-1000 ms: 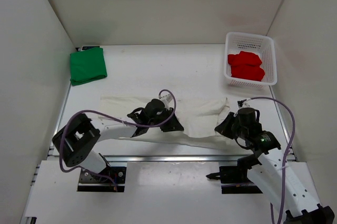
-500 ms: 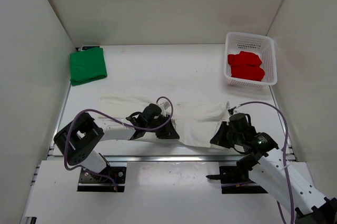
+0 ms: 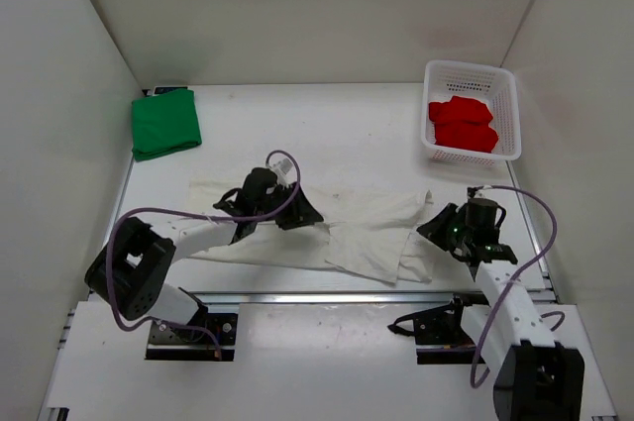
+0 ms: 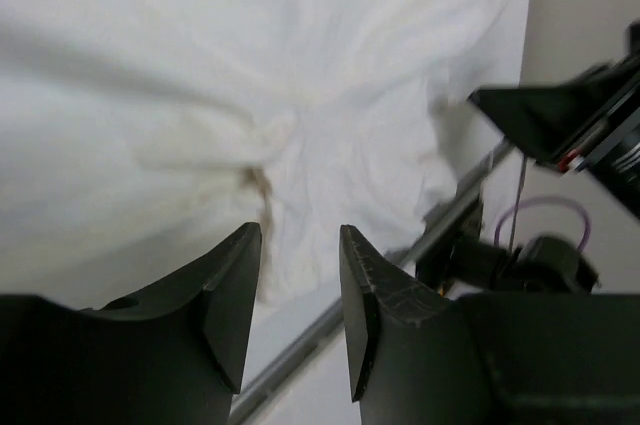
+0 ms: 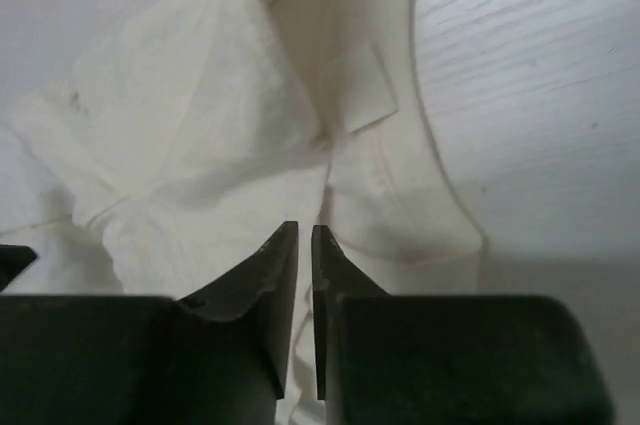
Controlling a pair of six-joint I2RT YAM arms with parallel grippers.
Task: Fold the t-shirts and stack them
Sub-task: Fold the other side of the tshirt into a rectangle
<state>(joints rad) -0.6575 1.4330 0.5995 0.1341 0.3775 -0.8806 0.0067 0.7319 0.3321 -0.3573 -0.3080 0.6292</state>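
At the upper left of the top view the green shirt (image 3: 165,122) lies as a folded square on the worktop (image 3: 367,134), which reads as one garment done. Lower centre, the off-white shirt (image 3: 367,238) stretches as a long rumpled band across the near part of the worktop, wrinkled and partly doubled over itself, not a tidy square. The left end effector (image 3: 289,210) hovers over the left-centre part of that band. In the wrist view its jaws (image 4: 300,250) stand moderately wide, with only cloth below and nothing between them. To the right, the right end effector (image 3: 443,228) sits at the band's right end. Its wrist view shows the jaws (image 5: 303,235) narrow, parted by a thin slit, above a creased hem, and no cloth looks pinched. At the upper right the red shirt (image 3: 462,124) lies bunched in the basket (image 3: 470,67), not yet dealt with. The step in hand seems to be folding the off-white shirt, with both end effectors free of it between grasps. The next move probably calls for fresh grips on two edges or corners of the band, so it can be smoothed and folded again towards a square, then carried to the green one. No brand, label or writing can be read anywhere.
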